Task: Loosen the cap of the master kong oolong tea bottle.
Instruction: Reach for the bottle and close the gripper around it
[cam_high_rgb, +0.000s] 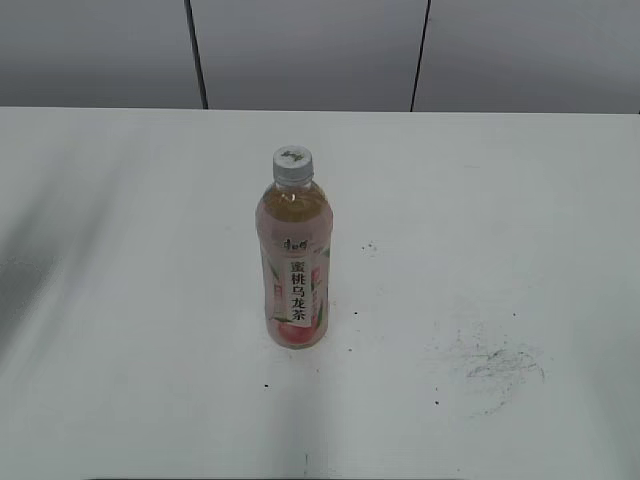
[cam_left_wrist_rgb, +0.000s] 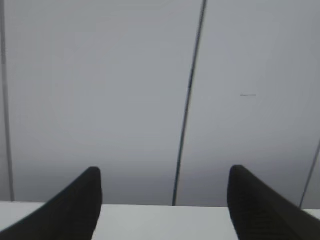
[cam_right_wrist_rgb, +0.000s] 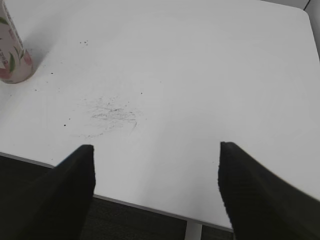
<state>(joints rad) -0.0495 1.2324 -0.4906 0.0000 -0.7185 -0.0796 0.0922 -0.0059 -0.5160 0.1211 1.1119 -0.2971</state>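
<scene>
We haven't started: master kong oolong tea bottle (cam_high_rgb: 294, 262) stands untouched, cap (cam_high_rgb: 292, 163) on at 12 o'clock; left gripper (cam_left_wrist_rgb: 165, 192) and right gripper (cam_right_wrist_rgb: 156, 170) both spread, empty.

Both the left gripper (cam_left_wrist_rgb: 162, 192) and the right gripper (cam_right_wrist_rgb: 155, 172) show two matte black, blunt-tipped fingers with finely textured surfaces, blurred at close range.

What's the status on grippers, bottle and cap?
Left gripper open, empty; right gripper open, empty. Slim clear plastic tea bottle with pink-and-white label upright on white table, ribbed white-grey screw cap on. Nothing in the way.
</scene>
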